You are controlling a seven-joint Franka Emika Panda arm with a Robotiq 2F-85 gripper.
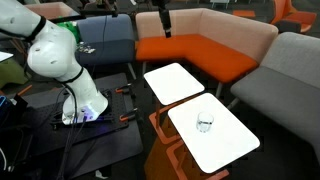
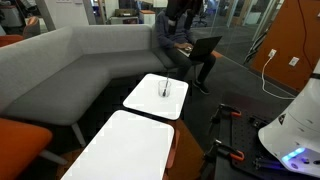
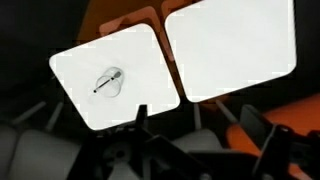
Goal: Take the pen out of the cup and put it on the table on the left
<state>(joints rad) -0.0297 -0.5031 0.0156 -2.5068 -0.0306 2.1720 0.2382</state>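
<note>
White rounded-rectangle tabletop (image 1: 225, 145): one clear glass cup (image 1: 204, 122) stands upright on it, near the middle, nothing else touching the surface. Neighbouring table (image 1: 172, 82), same white top, sits just beside, narrow gap between.

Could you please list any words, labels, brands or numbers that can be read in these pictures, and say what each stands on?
None: no text can be read on the cup, the tabletop under it, the neighbouring tabletop or the robot arm.
</note>
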